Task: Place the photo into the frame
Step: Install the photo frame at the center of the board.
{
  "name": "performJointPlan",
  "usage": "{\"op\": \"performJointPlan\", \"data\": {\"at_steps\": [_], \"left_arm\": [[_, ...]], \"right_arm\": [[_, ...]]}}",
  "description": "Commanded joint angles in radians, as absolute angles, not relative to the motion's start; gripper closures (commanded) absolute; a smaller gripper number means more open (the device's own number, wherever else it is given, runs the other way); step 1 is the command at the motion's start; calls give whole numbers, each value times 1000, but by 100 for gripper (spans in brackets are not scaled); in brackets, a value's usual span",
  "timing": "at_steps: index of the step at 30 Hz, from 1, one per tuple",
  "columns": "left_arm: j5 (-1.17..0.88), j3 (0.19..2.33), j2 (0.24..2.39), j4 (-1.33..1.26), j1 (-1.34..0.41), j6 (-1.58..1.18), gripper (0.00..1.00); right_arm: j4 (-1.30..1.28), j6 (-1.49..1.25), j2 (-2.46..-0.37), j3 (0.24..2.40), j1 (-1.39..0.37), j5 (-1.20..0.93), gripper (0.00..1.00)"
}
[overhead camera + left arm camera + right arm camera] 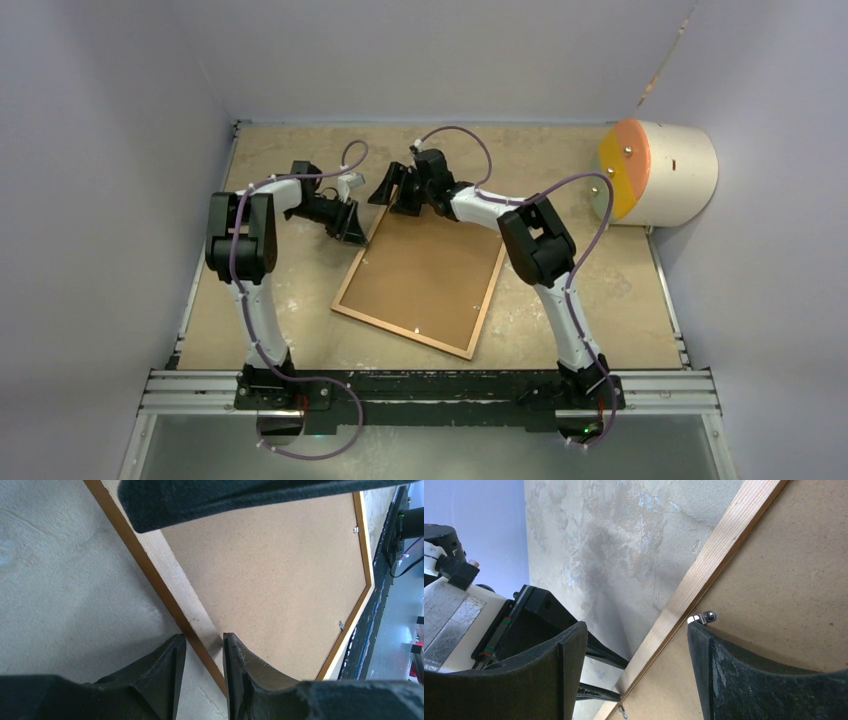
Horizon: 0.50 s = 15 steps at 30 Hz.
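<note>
Frame [403, 334]: orange-brown wood, lying back-up in the middle of the table [560, 180] in the overhead view, turned so its lower edge slants down to the right; a plain brown backing board [425, 275] fills it.
Photo: not visible in any view; whether it sits under the board cannot be told.
Left gripper [350, 222]: at the frame's left rail, about midway along it; in the wrist view the jaws are drawn narrow with the rail [170, 575] running between them, but whether they actually pinch it cannot be told.
Right gripper [395, 195]: on the same rail, near its upper end; jaws spread wide astride the rail, holding nothing, one fingertip just beside a small metal tab [704, 616].
Key relation: both claws are at the left rail, the right one higher up, the rail crossing each jaw gap; the left looks better placed to grip. Which side of the frame is longer is hard to judge from overhead.
Backdrop: pale drum with an orange face [660, 172], upper right.
Writing: no brand, label or text legible.
</note>
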State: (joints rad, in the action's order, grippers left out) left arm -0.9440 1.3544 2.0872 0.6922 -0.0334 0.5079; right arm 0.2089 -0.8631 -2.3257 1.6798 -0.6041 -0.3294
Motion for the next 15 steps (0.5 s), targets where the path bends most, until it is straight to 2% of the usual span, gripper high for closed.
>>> {"op": "performJointPlan", "data": {"at_steps": [1, 15], "left_arm": [[-885, 1312, 2114, 684, -37, 537, 63], [-889, 1307, 2106, 696, -37, 554, 65]], "right_arm": [[150, -839, -2351, 1714, -606, -261, 25], [156, -831, -2375, 1756, -606, -242, 29]]}}
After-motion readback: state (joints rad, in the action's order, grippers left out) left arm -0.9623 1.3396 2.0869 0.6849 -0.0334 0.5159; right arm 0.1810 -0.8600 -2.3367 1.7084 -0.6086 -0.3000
